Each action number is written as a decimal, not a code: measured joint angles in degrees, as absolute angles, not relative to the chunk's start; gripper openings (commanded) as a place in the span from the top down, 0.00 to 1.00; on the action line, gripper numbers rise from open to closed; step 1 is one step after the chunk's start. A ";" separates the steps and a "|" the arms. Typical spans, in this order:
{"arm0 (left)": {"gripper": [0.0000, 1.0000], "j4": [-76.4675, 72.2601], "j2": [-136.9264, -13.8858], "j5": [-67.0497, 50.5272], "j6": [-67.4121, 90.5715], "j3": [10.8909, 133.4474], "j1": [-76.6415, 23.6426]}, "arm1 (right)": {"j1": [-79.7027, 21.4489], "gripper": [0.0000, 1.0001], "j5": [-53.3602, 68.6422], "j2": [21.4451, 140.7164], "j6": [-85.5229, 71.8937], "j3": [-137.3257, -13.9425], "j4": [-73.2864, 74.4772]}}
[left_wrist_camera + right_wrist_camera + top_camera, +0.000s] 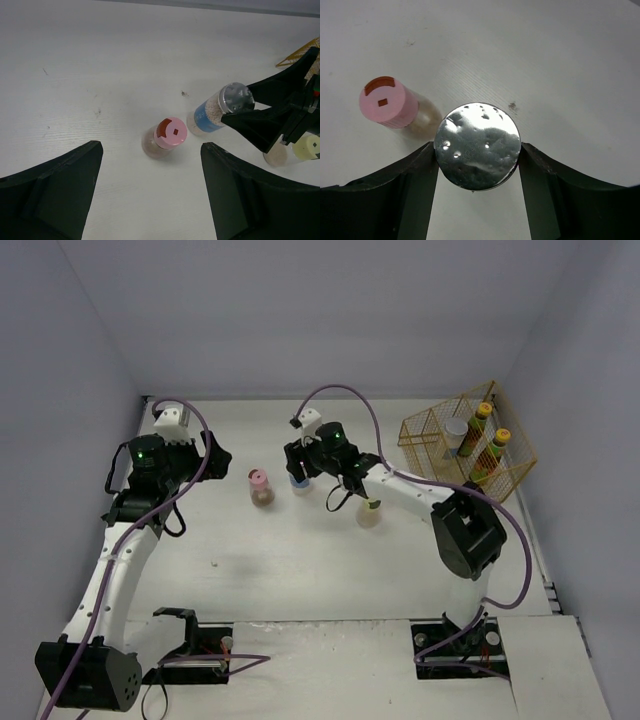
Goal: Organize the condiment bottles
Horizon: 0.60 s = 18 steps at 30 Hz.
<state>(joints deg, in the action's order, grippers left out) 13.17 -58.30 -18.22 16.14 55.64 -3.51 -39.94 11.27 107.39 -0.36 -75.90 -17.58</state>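
My right gripper (pixel 478 150) is shut on a silver-lidded jar (pixel 477 145) with a blue and white label, standing on the table (pixel 300 483); it also shows in the left wrist view (pixel 220 107). A pink-lidded brown jar (pixel 260 487) stands just left of it and shows in both wrist views (pixel 165 137) (pixel 392 102). A pale yellow-green-lidded jar (pixel 369 511) stands under the right forearm. My left gripper (pixel 150 185) is open and empty, short of the pink-lidded jar. Two yellow-capped sauce bottles (pixel 480 428) (pixel 490 457) and another silver-lidded jar (pixel 456 436) stand in the basket.
The gold wire basket (pixel 430 435) stands at the far right, near the right wall. The right arm's forearm (pixel 410 490) stretches across the table middle. Purple cables loop above both arms.
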 measured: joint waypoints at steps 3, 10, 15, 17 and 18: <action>0.20 13.15 -58.30 -18.24 16.16 55.64 -3.51 | -39.62 1.00 5.61 104.27 -0.12 -74.46 -15.97; 0.20 13.06 -58.30 -18.28 16.56 55.64 -3.51 | -33.10 1.00 -8.56 87.37 -2.15 -73.52 -8.60; 0.20 13.06 -58.30 -18.44 16.62 55.64 -3.51 | -24.34 1.00 -18.90 75.44 -4.99 -73.47 -4.73; 0.20 13.06 -58.30 -18.44 16.64 55.64 -3.51 | -21.26 1.00 -21.61 72.29 -6.24 -73.08 -3.05; 0.20 13.06 -58.30 -18.44 16.64 55.64 -3.51 | -19.88 1.00 -22.39 71.07 -6.92 -72.73 -2.09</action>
